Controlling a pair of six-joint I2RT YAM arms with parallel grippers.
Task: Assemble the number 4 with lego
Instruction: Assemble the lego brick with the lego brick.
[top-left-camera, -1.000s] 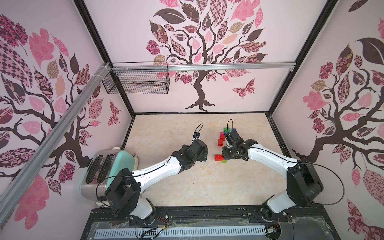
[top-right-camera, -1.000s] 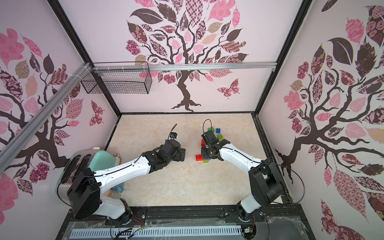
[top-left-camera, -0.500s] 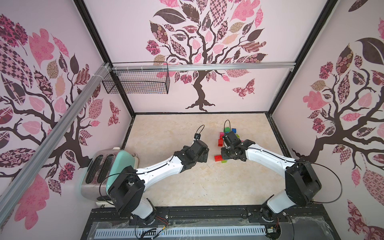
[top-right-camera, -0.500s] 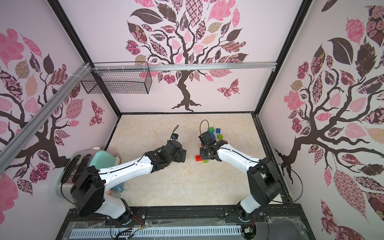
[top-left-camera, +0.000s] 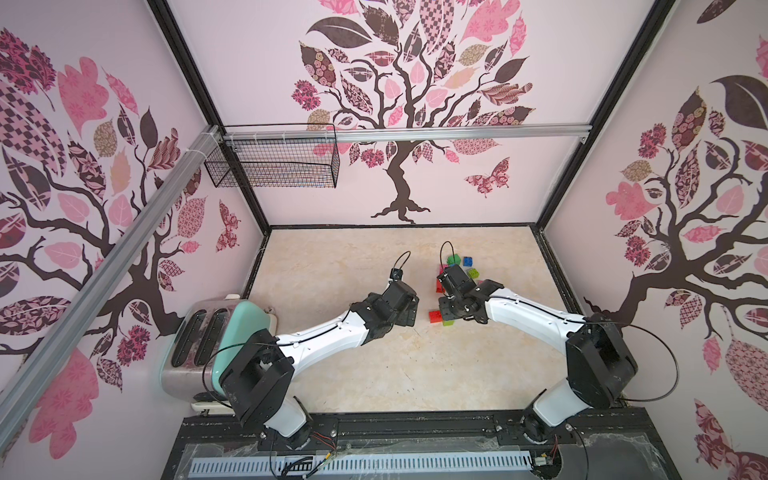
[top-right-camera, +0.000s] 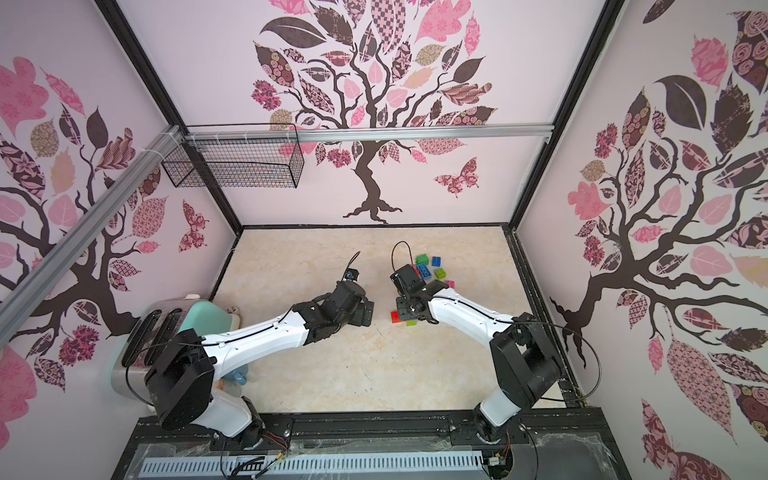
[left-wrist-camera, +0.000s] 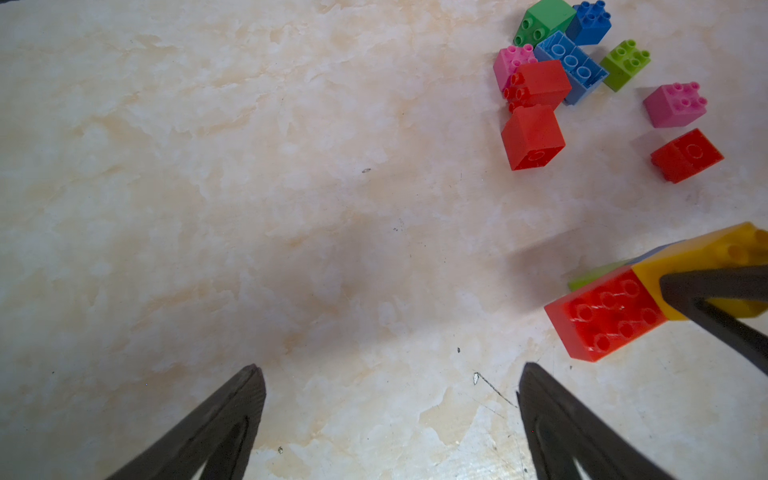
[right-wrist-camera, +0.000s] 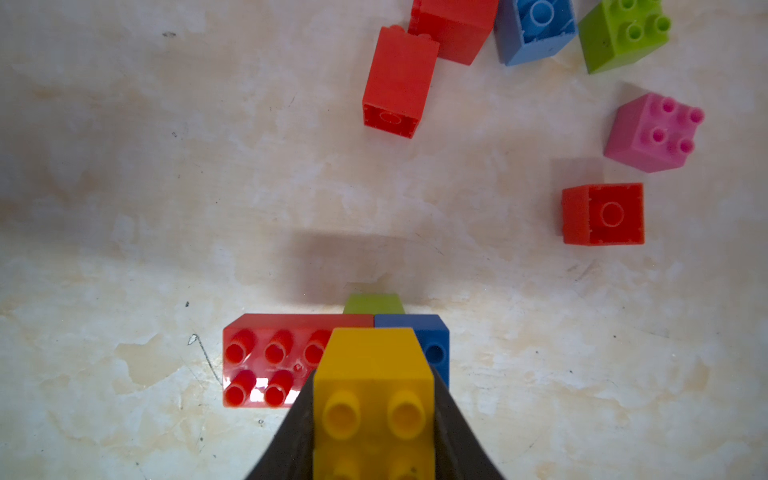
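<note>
Since a second ago the right gripper has turned slightly in place in both top views, angled down over a red brick; the left gripper hangs alongside. Left wrist: its jaws stand wide above the table, loose lego beyond. Right wrist: fingers clamp a yellow brick atop the red one and a blue brick.

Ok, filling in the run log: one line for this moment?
right end effector: shut on yellow brick | left end effector: open, empty
</note>
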